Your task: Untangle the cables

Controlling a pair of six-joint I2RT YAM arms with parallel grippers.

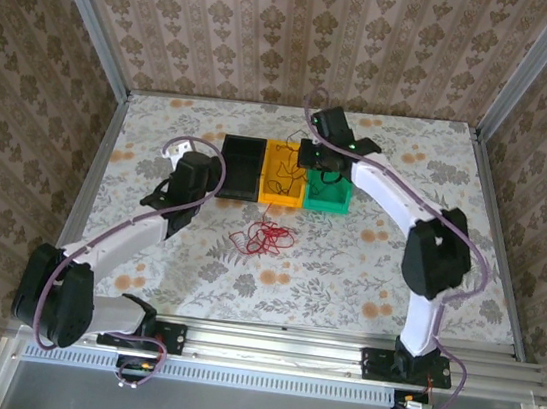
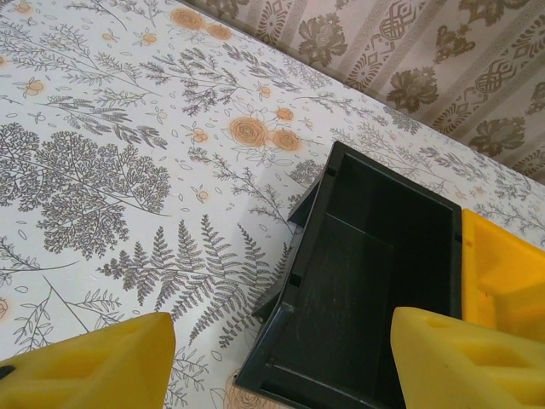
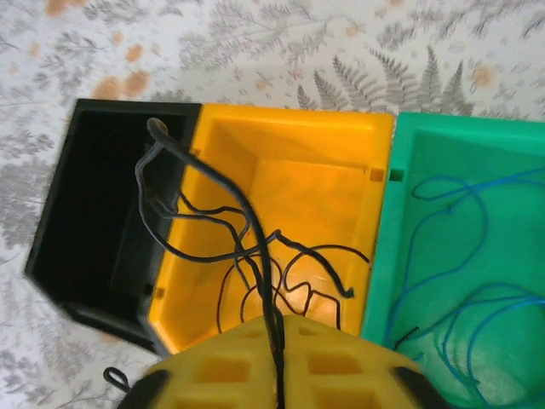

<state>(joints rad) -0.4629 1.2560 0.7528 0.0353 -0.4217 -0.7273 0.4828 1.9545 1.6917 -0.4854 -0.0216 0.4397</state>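
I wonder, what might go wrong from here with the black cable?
The black cable, pinched in the right gripper, hangs over the yellow bin, close to the green bin, so on release part may fall into the green one. A strand may also cling to the gripper and get dragged out.

Black bin point(image 3: 85, 204), yellow bin point(image 3: 289, 162) and green bin point(image 3: 426, 141) — smooth moulded plastic, faintly glossy. Black cable point(image 3: 269, 298) matt-sheathed. Floral tabletop point(image 2: 102, 128) matt — frame rail point(image 1: 285, 347) dull metal.
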